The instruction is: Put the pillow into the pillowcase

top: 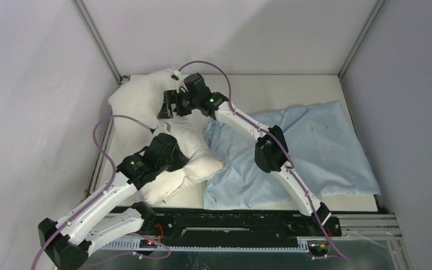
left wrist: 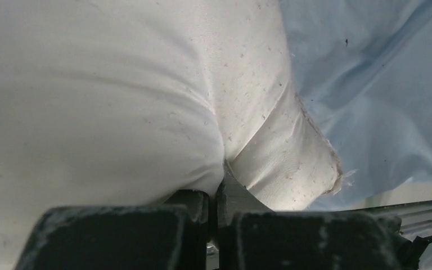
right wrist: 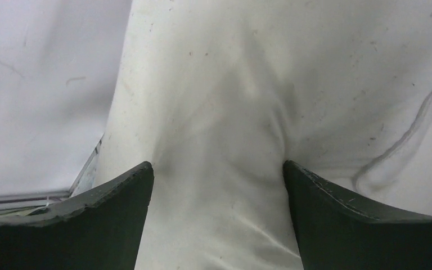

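Top view first: the pillow (top: 140,101) is bunched up on the left half of the counter (top: 281,90), shoved toward the back left corner. The pillowcase (top: 320,152) lies spread and wrinkly on the right half. The pillow's near right corner touches the pillowcase's left edge, but the pillow is completely outside it. The left end effector (top: 166,132) is dug into the middle of the pillow. The right end effector (top: 167,107) reaches across from the other side and sits on the pillow a bit further back, so both arms meet over the white cushion. From the left wrist camera, the left end effector (left wrist: 218,194) is clenched tight on a pinched fold of the pillow (left wrist: 101,95). The fabric creases down into the slit between the jaws, and there's basically no gap. The pillowcase (left wrist: 382,84) fills the upper right of that view, right behind the pillow's frayed corner. On the right wrist camera it's the opposite: the right end effector (right wrist: 216,197) is released, with its two dark fingers (right wrist: 107,214) spread wide. A soft hump of pillow (right wrist: 219,84) sits between them, with nothing squeezed. I can't tell if the finger edges brush the fabric. The pale wall (right wrist: 34,73) shows on the left behind the pillow.
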`<control>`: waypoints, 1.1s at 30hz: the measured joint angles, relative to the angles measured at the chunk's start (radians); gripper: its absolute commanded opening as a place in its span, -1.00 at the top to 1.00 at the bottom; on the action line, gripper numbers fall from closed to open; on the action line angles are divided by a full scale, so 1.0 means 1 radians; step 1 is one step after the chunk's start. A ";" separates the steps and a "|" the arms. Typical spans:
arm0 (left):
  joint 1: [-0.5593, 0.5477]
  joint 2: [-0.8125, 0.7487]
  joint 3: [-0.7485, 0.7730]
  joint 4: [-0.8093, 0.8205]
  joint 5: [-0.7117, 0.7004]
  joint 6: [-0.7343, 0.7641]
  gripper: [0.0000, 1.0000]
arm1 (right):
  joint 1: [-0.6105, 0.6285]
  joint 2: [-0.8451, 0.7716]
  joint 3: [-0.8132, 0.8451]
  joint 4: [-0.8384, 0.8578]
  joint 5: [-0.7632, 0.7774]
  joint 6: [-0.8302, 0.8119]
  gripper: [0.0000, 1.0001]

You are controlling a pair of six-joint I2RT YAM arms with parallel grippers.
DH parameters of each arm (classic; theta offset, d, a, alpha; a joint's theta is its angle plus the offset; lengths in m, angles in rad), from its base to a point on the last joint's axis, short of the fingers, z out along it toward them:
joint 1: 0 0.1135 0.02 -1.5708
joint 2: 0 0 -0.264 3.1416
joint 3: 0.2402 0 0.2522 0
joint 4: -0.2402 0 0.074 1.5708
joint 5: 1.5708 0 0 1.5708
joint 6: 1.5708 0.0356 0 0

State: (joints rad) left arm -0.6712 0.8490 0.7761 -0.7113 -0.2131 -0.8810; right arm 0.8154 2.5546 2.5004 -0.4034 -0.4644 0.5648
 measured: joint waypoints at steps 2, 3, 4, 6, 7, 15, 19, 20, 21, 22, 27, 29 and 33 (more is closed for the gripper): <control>0.003 0.014 0.006 0.001 -0.003 0.000 1.00 | -0.001 -0.014 -0.031 0.020 -0.028 -0.006 -0.77; 0.012 0.023 0.006 0.003 -0.001 0.000 1.00 | -0.006 -0.029 -0.058 0.026 -0.040 -0.008 -0.77; 0.026 0.031 0.006 0.007 0.006 0.000 1.00 | -0.016 -0.044 -0.082 0.026 -0.053 -0.009 -0.78; 0.094 0.045 0.006 0.026 0.045 0.000 1.00 | -0.038 -0.071 -0.107 0.013 -0.076 -0.010 -0.79; 0.137 0.053 0.005 0.040 0.066 0.000 1.00 | -0.045 -0.084 -0.113 0.003 -0.084 -0.012 -0.79; 0.426 0.203 0.026 0.169 0.094 0.063 1.00 | -0.091 -0.385 -0.282 -0.141 0.015 -0.039 -0.58; 0.497 0.220 0.057 0.171 0.117 0.096 1.00 | -0.093 -0.638 -0.556 -0.157 0.147 -0.033 -0.32; 0.507 0.225 0.070 0.166 0.126 0.105 0.99 | -0.093 -0.678 -0.609 -0.159 0.175 -0.031 -0.22; 0.513 0.232 0.086 0.164 0.139 0.114 0.95 | -0.092 -0.727 -0.687 -0.148 0.208 -0.025 -0.17; 0.518 0.243 0.101 0.164 0.151 0.125 0.90 | -0.091 -0.762 -0.756 -0.145 0.235 -0.020 -0.14; 0.519 0.249 0.122 0.149 0.197 0.188 0.31 | -0.069 -0.801 -1.046 -0.087 0.312 0.019 -0.21; 0.519 0.230 0.122 0.129 0.200 0.219 0.00 | -0.037 -0.801 -1.141 -0.091 0.335 0.036 -0.32; 0.519 0.146 0.128 0.068 0.192 0.279 -0.72 | 0.054 -0.801 -1.205 -0.090 0.406 0.058 -0.44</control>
State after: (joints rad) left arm -0.1520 0.9947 0.9039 -0.6434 -0.0208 -0.6018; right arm 0.8692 1.7531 1.2949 -0.4934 -0.0582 0.6228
